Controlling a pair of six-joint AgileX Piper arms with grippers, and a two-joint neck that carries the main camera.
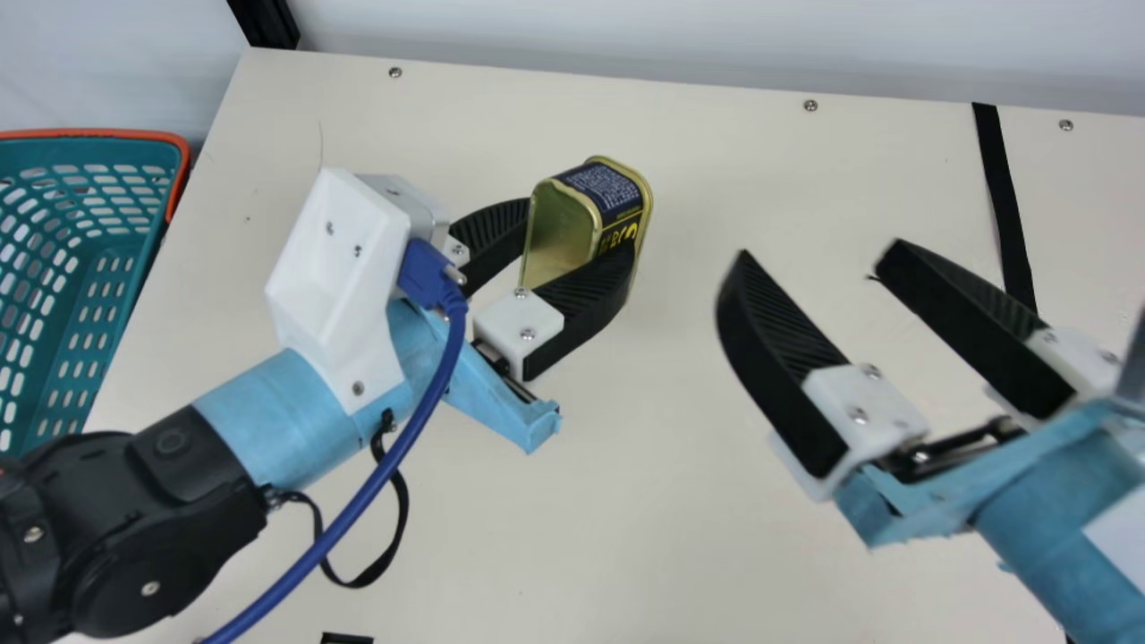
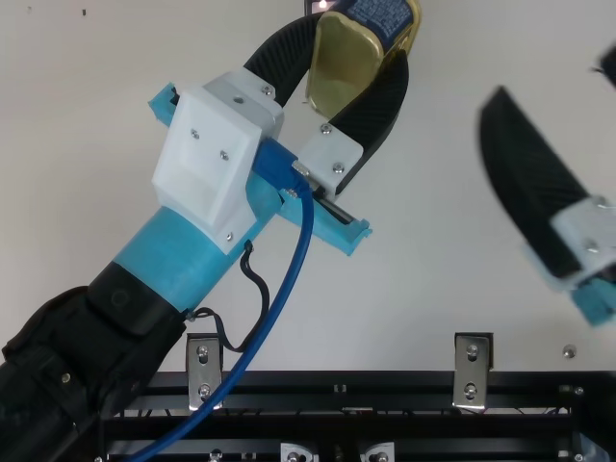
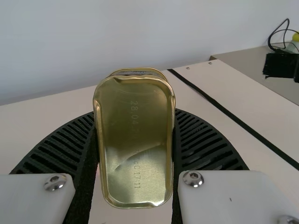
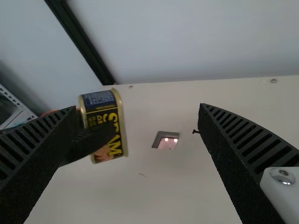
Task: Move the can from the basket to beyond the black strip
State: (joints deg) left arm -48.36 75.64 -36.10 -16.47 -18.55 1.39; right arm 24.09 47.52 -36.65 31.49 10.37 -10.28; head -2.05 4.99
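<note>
left of the can (image 1: 622, 192), held between the left arm's fingers (image 1: 586, 309), lies the basket (image 1: 116, 133); right, across the tabletop (image 1: 644, 501), runs the strip (image 1: 1000, 188).

On the far side of the can (image 1: 617, 192), toward the wall (image 1: 626, 36), the bench (image 1: 698, 134) gives room for a hand to pass. To its right, a narrower gap is open, and then the right pincer (image 1: 818, 250), with fingers apart, stands between it and the black strip (image 1: 1002, 197). To its near left, the left arm (image 1: 277, 429) and blue cable (image 1: 454, 331) block the passage.
</note>
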